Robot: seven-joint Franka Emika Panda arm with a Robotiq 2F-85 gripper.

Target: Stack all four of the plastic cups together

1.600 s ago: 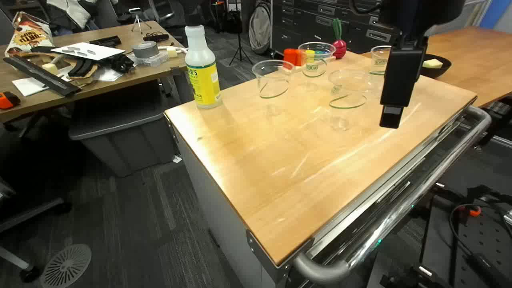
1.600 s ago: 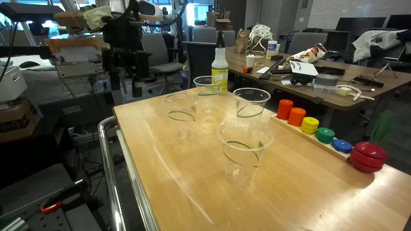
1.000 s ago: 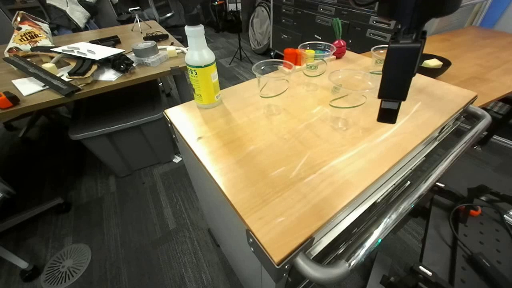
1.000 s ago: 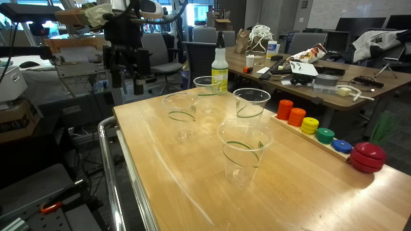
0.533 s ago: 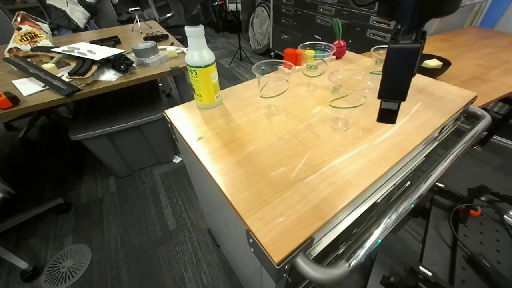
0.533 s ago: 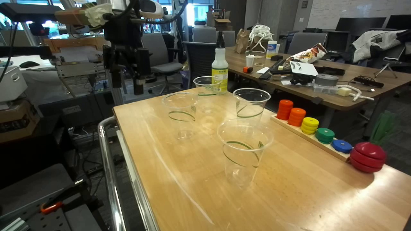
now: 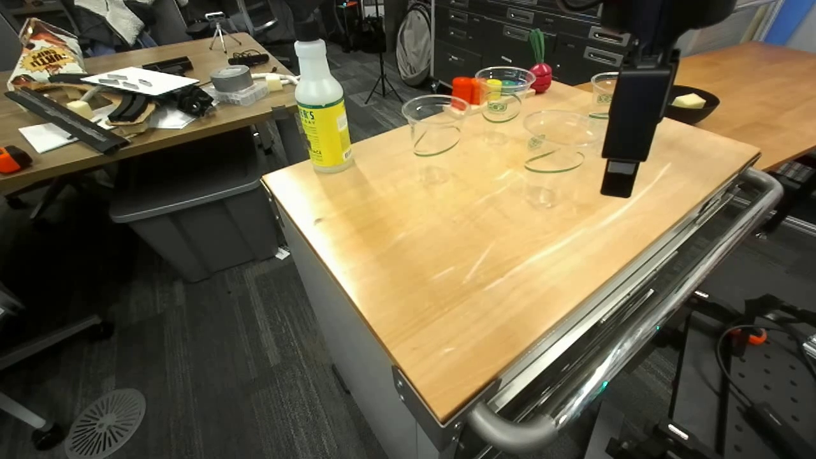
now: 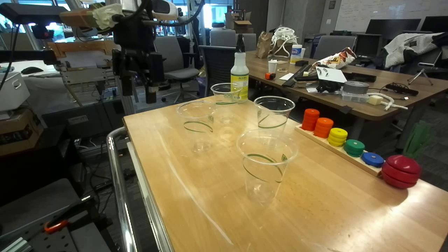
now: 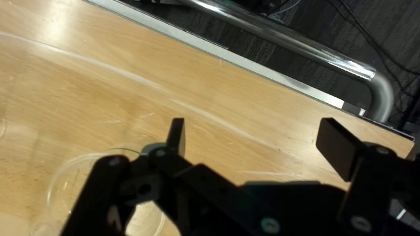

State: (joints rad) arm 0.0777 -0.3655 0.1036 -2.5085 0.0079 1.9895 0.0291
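Shows, from left in an exterior view, a black two-fingered gripper with tips held wide apart around nothing, then the left-hand clear plastic tumbler with a thin green line, the far tumbler in front of a pale spray bottle with a yellow label, the near tumbler and the right-hand tumbler, four alike, upright and unstacked on a pale wooden tabletop. Likely to weigh little, to flex or dent under a hard squeeze, to feel slick and to skid at a nudge. Best taken lightly across the wall just below the rim, leaving the narrow base free to drop into the next. Cuts off, at far left in the wrist view, a faint clear curve too slight to identify, then hides much of one tumbler behind the gripper, with no telling which of the four. Loses part of the near tumbler behind the gripper at right in an exterior view. Melts wall into wood throughout, making true outlines hard to judge.
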